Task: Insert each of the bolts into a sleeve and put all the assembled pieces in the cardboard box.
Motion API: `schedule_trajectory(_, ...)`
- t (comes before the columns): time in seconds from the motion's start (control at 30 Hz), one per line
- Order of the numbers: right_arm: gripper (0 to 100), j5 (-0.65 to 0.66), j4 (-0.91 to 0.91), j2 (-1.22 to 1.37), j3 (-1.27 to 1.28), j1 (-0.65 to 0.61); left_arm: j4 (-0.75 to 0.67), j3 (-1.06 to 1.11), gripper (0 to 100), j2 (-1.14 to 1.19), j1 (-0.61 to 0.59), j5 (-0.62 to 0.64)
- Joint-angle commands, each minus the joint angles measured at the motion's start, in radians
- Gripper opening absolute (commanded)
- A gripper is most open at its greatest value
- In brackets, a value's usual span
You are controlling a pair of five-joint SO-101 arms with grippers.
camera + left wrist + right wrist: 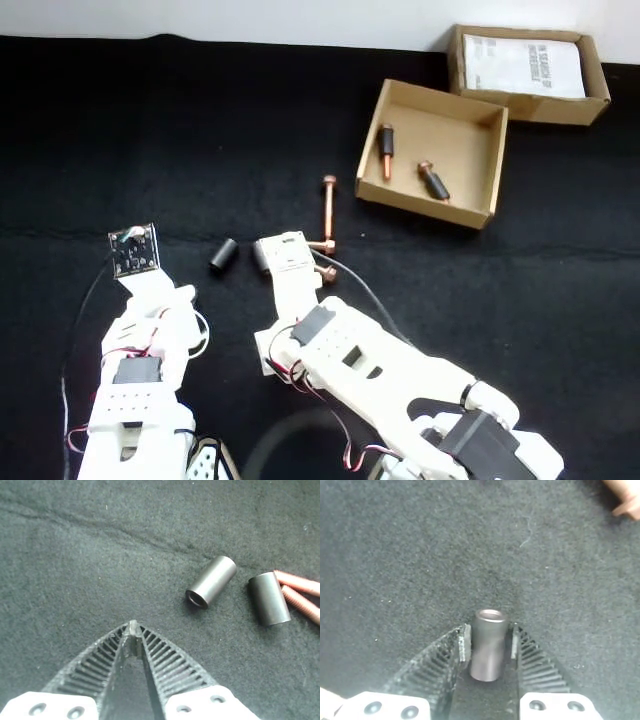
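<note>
Noted right gripper (489,628) closing on sleeve (488,647), seemingly just at fingertips; could slip or tilt when lifted. Noted left gripper (133,626) pressed together, empty.

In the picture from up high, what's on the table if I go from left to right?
loose sleeve → right gripper closing on a sleeve → copper bolts → open cardboard box with two assembled pieces inside → box with a paper
</note>
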Motion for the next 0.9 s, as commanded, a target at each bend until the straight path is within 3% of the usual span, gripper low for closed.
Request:
schedule_trajectory(0.0, 11.2, 0.012, -0.007, -0.001, -0.001, 0.012, -0.014, -0.007, 1, -0.01, -0.015, -0.003)
schedule_trajectory(0.1, 4.7, 0.018, -0.005, -0.001, -0.001, 0.012, -0.014, -0.007, 1, -0.01, -0.015, -0.003)
schedule_trajectory(0.27, 5.0, 0.018, 0.035, -0.002, -0.012, 0.012, -0.014, -0.007, 1, -0.01, -0.015, -0.003)
schedule_trajectory(0.5, 4.6, 0.02, 0.239, -0.002, -0.166, 0.012, -0.014, -0.007, 1, -0.01, -0.015, -0.003)
schedule_trajectory(0.57, 0.3, 0.02, 0.288, -0.008, -0.217, 0.013, -0.014, -0.007, 1, -0.01, -0.015, -0.003)
schedule_trajectory(0.87, 0.8, 0.021, 0.466, -0.012, -0.441, 0.116, -0.014, -0.007, 1, -0.01, -0.015, -0.003)
